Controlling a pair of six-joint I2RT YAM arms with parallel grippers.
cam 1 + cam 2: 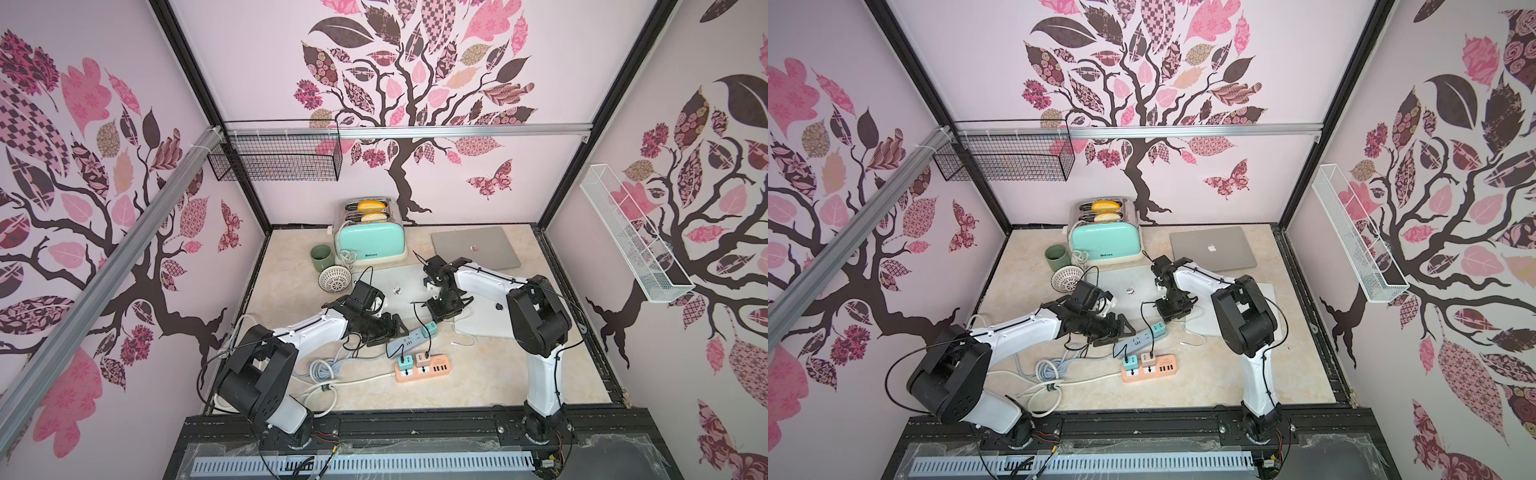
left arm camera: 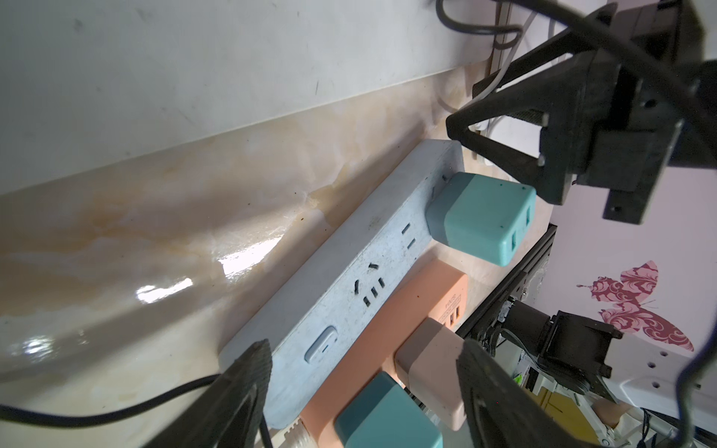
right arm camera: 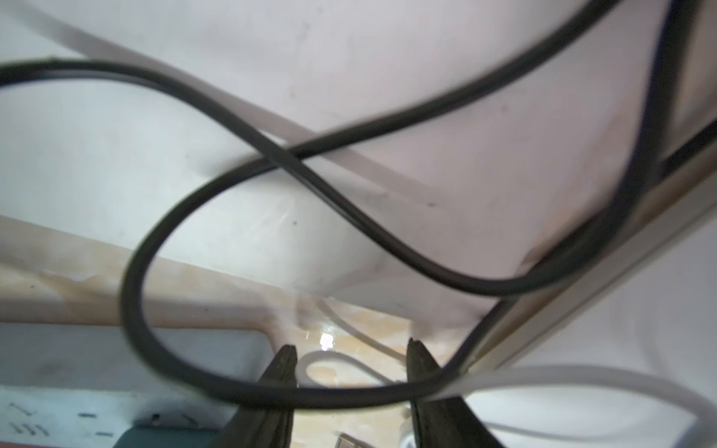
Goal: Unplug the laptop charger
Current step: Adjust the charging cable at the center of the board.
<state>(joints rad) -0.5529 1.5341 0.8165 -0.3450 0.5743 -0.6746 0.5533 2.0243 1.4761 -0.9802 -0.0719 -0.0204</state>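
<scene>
Left pincer [image 2: 364,349] wide, empty, over grey strip [image 2: 349,279]; right pincer [image 3: 351,347] half-open, empty; laptop [image 1: 1214,249] bears Apple logo.

Plastic power strips: two, blue-grey strip [image 1: 401,343], salmon-orange strip [image 1: 434,368]
Cube plug adapters: three, teal adapter [image 1: 430,330], second teal adapter [image 1: 404,360], beige adapter [image 1: 423,358]
Closed silver laptops [image 1: 478,247]: three
Mint-green toaster [image 1: 368,245]: one
Bread slices [image 1: 371,205]: two
Green ceramic mug [image 1: 321,257]: one
Wire wall baskets [image 1: 276,160]: two

Toaster [image 1: 370,239] mid-frame in a top view, cup [image 1: 321,257] left of it, laptop [image 1: 476,247] right of it, long power strip [image 1: 409,337] lower centre, USB power strip [image 1: 422,369] just below, coiled cable [image 1: 322,368] to their left.
</scene>
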